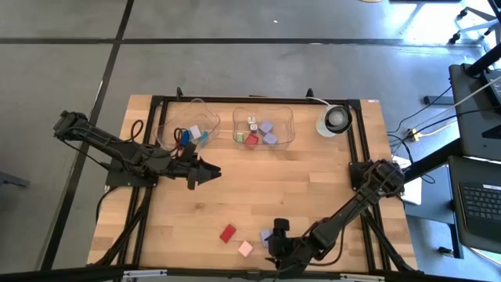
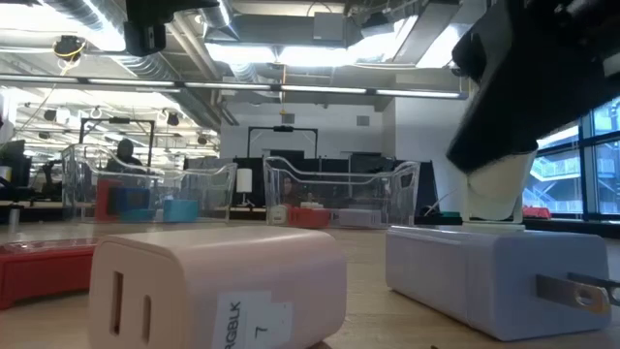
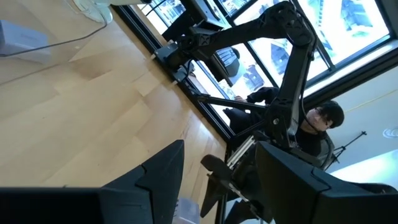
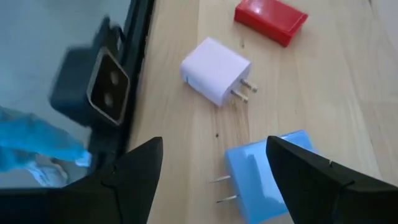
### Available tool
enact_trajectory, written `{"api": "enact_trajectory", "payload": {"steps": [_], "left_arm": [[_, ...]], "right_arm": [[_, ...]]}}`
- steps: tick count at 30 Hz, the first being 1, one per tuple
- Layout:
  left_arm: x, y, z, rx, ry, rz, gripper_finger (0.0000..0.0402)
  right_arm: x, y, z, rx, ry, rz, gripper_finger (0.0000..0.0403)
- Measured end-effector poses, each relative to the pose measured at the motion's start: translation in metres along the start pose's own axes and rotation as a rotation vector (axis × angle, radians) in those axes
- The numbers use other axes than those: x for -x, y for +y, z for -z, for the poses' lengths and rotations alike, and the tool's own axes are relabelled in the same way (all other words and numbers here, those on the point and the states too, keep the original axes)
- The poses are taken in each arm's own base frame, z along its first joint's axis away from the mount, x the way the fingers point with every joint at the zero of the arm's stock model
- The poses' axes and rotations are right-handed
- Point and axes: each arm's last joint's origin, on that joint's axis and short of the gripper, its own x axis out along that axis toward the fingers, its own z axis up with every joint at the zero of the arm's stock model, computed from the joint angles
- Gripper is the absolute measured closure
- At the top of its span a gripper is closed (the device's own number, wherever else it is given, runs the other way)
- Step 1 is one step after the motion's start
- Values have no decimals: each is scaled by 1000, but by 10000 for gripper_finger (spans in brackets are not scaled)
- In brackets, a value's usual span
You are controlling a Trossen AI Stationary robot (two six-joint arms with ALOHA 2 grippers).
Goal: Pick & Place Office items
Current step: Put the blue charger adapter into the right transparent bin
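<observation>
Between the spread, empty fingers of the right claw (image 4: 211,180) we see the lavender-blue charger block (image 4: 273,177) lying flat on the table (image 4: 348,93), prongs pointing sideways across the gap; the white (image 4: 216,70) and red (image 4: 271,20) blocks lie farther out. We judge this arm nearer; the left claw (image 1: 208,171), part open and empty, hovers mid-table.

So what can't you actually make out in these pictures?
- Left tray, high view: its small blocks overlap and are too small to count.
- Lavender block, high view: partly hidden under the right gripper.
- Blue block, right wrist view: cut off by the frame edge and the fingers.
- Red block, low view: cut off at the edge, behind the pink block.
</observation>
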Motion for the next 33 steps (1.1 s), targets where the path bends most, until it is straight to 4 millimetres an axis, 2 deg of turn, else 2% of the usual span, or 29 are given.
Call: {"api": "enact_trajectory", "payload": {"steps": [5, 13, 20, 26, 33], "left_arm": [[0, 0, 0, 0, 0, 0, 206], [0, 1, -1, -1, -40, -29, 206], [0, 2, 0, -6, -35, -39, 206], [0, 2, -1, -43, -35, -39, 205], [0, 2, -1, -76, -47, -49, 205]], "right_arm": [[-9, -2, 5, 56, 22, 14, 113], [-15, -15, -2, 42, -13, 100, 111], [-17, -20, -4, 30, -12, 108, 77], [-18, -17, -9, -54, -56, 81, 40], [-18, -19, -4, -55, 14, 68, 31]]}}
